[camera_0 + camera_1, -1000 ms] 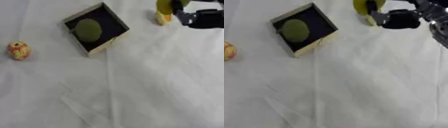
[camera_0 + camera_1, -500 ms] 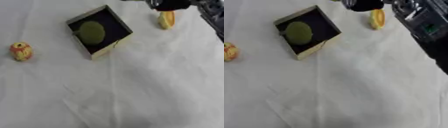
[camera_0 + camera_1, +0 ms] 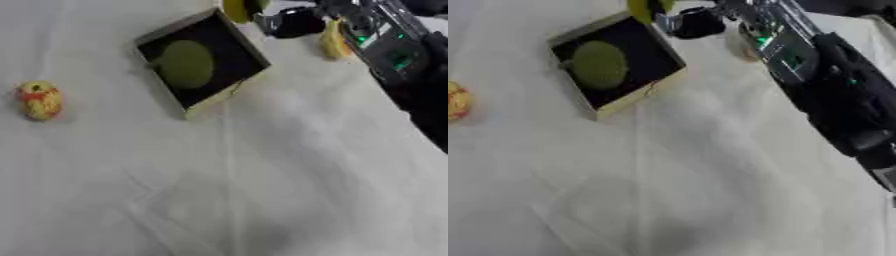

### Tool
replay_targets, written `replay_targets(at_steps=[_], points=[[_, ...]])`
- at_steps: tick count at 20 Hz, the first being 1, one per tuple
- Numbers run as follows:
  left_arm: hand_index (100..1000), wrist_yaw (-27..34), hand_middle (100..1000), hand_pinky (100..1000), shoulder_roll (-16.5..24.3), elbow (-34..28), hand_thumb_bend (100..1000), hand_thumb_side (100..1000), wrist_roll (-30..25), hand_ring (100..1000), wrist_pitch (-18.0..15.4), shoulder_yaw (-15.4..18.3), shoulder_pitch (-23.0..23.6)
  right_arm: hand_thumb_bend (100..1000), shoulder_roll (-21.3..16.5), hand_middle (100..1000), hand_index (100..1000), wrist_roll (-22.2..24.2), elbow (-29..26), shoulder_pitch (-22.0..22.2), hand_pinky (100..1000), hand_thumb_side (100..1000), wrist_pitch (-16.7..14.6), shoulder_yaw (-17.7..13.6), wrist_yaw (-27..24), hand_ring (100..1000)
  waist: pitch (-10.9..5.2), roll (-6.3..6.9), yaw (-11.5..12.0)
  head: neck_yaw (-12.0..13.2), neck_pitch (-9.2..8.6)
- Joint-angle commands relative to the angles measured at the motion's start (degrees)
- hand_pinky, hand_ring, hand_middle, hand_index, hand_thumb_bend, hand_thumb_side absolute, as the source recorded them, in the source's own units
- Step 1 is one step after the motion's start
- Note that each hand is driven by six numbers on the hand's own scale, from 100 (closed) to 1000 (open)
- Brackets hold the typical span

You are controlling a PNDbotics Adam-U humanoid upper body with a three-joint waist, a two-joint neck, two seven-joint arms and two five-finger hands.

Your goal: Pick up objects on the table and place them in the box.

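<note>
Right hand [image 3: 293, 22] at top centre holds a yellow-green fruit [image 3: 238, 8], apparently; green fruit [image 3: 185, 64] already in box [image 3: 249, 55]; red-yellow fruit [image 3: 38, 100] at left, yellow piece [image 3: 333, 42] upper right remain.

Black arm [image 3: 833, 95]; green lights

Box [image 3: 254, 57] sits on the desk [image 3: 262, 190], far-left of centre, turned askew. One round fruit [image 3: 185, 64] lies inside it. Small apple-like fruit [image 3: 39, 100] lies on the desk well left of the box, apart from it. Right robot hand [image 3: 293, 22] is at the box's far right corner, with another round fruit [image 3: 238, 7] at its fingers by the top edge. A further fruit [image 3: 334, 42] lies on the desk right of the box, under the arm [image 3: 833, 95], which enters from the right.
</note>
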Motion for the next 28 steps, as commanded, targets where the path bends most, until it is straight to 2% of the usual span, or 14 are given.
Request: replay_targets(at_steps=[1,5,7,11,12,13,15,18,24,27,28], points=[[831,0.46,743,722,1.15,-1.14,100,568,-0.40,772,-0.04,-0.10,-0.91,100,-0.61,672,817,0.48,1.21,-0.79,862,392,-1.61,-0.18,1.36,847,-0.38,-0.54,0.11,-0.20,-0.71],[831,0.53,742,723,1.12,-1.14,100,568,-0.55,772,-0.02,-0.15,-1.04,100,-0.24,708,841,1.88,2.17,-0.57,870,445,-3.49,0.46,2.42,868,-0.27,-0.55,0.22,-0.33,-0.77],[831,0.58,741,723,1.09,-1.14,100,568,-0.64,772,-0.01,-0.21,-1.15,100,-0.08,754,865,4.08,2.33,-0.50,888,492,-5.20,0.85,2.78,909,-0.25,-0.53,0.24,-0.42,-0.86],[831,0.63,740,723,1.06,-1.14,100,568,-0.68,771,0.02,-0.18,-1.05,104,-0.06,811,920,9.86,2.64,-0.28,940,513,-8.35,0.79,3.04,969,-0.27,-0.41,0.22,-0.62,-0.88],[831,0.63,740,723,1.05,-1.14,100,568,-0.66,771,0.02,-0.17,-1.02,199,-0.09,821,936,11.20,2.56,-0.25,949,507,-8.81,0.64,3.00,981,-0.29,-0.37,0.17,-0.63,-0.80],[831,0.65,740,723,1.04,-1.14,100,568,-0.65,771,0.04,-0.17,-1.01,253,-0.18,828,945,12.16,2.32,-0.27,959,482,-9.10,0.48,3.15,989,-0.31,-0.31,0.09,-0.63,-0.69],[832,0.70,740,723,1.00,-1.14,100,568,-0.64,771,0.05,-0.19,-1.00,321,-0.24,850,957,13.29,1.86,-0.31,985,434,-9.44,0.27,3.57,1000,-0.37,-0.19,-0.05,-0.63,-0.49],[833,0.75,739,723,0.96,-1.14,100,568,-0.62,771,0.08,-0.18,-0.82,344,-0.23,884,982,14.33,1.55,-0.36,1000,367,-9.61,-0.01,3.62,1000,-0.56,0.08,-0.27,-0.59,-0.19],[834,0.87,738,723,0.93,-1.14,100,568,-0.65,771,0.15,-0.22,-0.58,288,-0.25,870,986,15.28,0.67,-0.29,1000,304,-8.94,-0.42,1.47,1000,-1.09,0.60,-0.92,-0.45,0.07],[834,0.86,738,724,0.89,-1.14,100,568,-0.66,771,0.20,-0.17,-0.13,185,-0.89,824,968,14.12,-0.61,-0.01,977,274,-7.39,-1.08,-1.34,996,-1.58,1.01,-1.38,-0.45,0.52],[834,0.85,738,724,0.89,-1.14,100,568,-0.63,771,0.21,-0.13,0.06,179,-1.40,822,967,13.41,-1.31,0.20,976,270,-6.51,-1.46,-2.55,995,-1.74,1.12,-1.55,-0.44,0.71]])
